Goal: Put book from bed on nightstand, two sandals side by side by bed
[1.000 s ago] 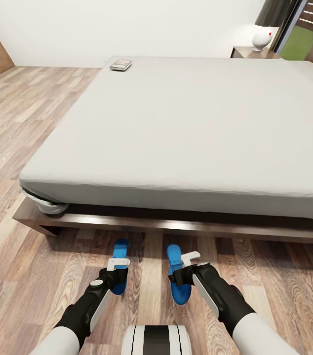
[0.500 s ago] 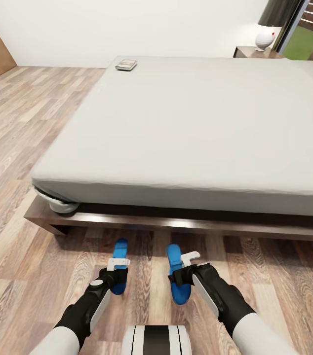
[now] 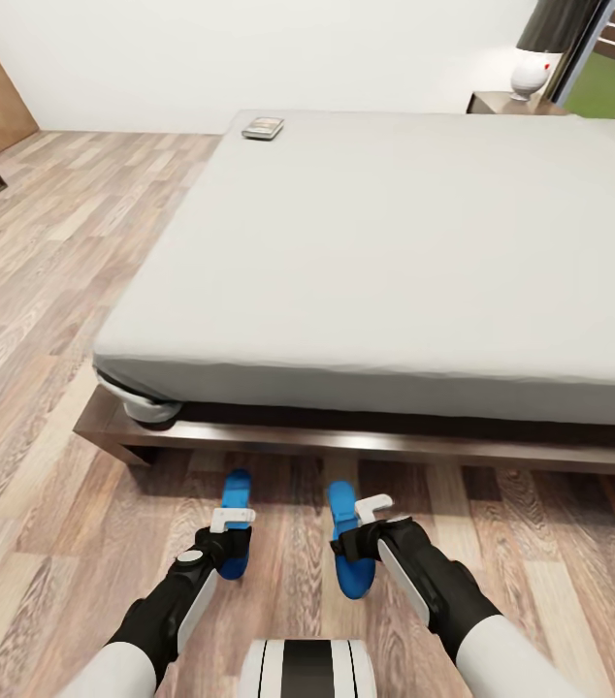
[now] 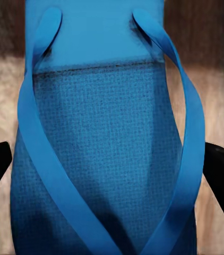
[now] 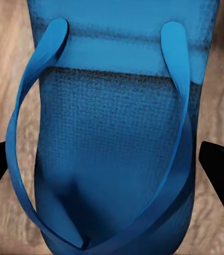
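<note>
Bed (image 3: 395, 242) fills centre and right of head view. Book (image 3: 263, 128) on its far left corner. Nightstand (image 3: 501, 102) upper right, behind bed. Two sandals, left (image 3: 237, 490) and right (image 3: 344, 504), side by side in the grippers before bed frame, lower centre.

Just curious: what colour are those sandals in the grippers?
Bright blue, straps and soles alike. The sandals show best in the wrist views.

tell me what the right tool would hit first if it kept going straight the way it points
Most likely the wood floor beneath the blue sandal, which the right tool already holds between its fingers, though depth is unclear.
</note>
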